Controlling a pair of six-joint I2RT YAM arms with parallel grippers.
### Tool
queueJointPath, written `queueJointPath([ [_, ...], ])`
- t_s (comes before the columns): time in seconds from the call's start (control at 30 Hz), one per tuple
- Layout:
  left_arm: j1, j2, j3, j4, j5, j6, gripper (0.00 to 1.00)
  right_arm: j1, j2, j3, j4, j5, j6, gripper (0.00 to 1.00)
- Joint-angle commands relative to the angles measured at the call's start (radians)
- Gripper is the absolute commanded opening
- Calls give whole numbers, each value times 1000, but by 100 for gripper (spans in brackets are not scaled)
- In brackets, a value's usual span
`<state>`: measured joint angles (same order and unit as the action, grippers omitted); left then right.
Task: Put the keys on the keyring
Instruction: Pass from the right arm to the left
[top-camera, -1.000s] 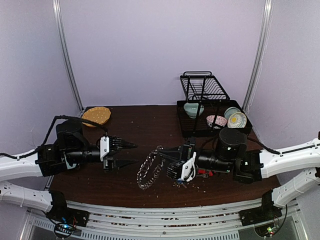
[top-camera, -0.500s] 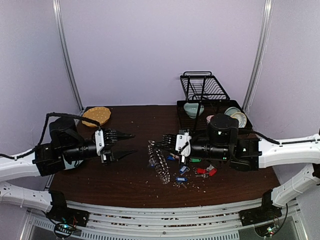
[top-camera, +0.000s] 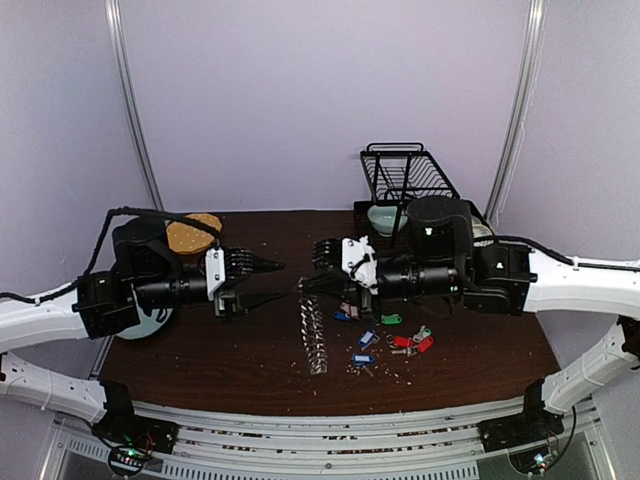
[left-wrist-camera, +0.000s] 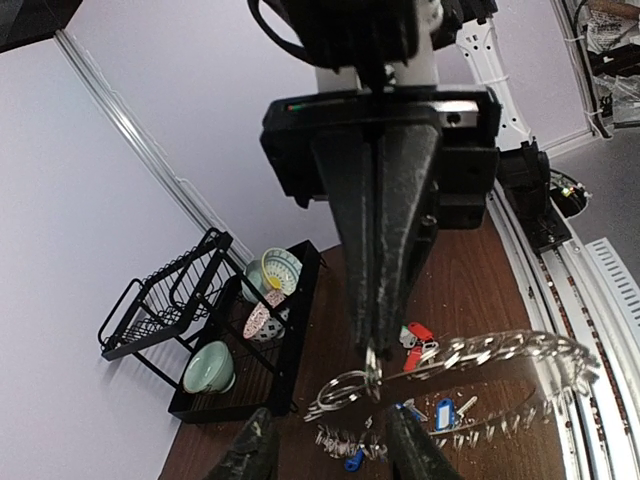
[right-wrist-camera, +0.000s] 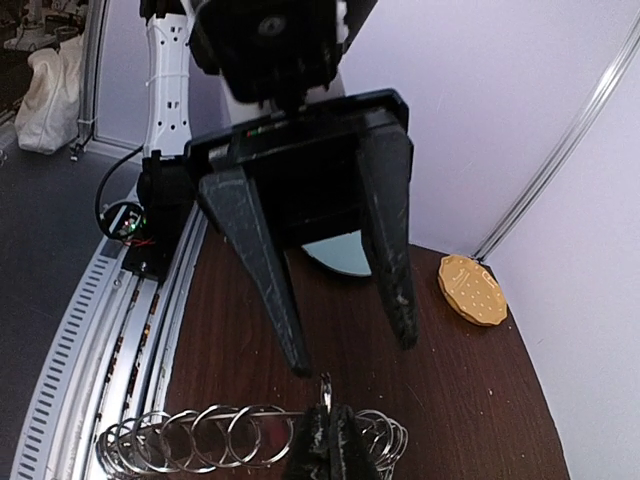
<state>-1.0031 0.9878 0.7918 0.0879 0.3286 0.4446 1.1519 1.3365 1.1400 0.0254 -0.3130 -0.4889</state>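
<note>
Right claw (top-camera: 304, 287) has raised keyring (top-camera: 315, 335); bowls (left-wrist-camera: 210, 367) sit in rack (left-wrist-camera: 215, 407).

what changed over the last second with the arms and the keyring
The right gripper, shut on the keyring, carried it up and away from the near edge, toward the left gripper. The chain now hangs in a narrow strand instead of a spread loop. The left gripper, open, edged toward it. The keys and the dish rack stayed put.
</note>
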Motion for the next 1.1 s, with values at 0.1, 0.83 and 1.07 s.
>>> queueJointPath([
  [0.1, -3, 0, 30, -21, 37, 18, 32, 4, 43, 125, -75, 14, 197, 0],
  [0.83, -3, 43, 47, 22, 29, -38, 19, 60, 54, 110, -69, 131, 103, 0],
  [1.07, -3, 34, 18, 59, 62, -41, 26, 64, 56, 99, -62, 128, 95, 0],
])
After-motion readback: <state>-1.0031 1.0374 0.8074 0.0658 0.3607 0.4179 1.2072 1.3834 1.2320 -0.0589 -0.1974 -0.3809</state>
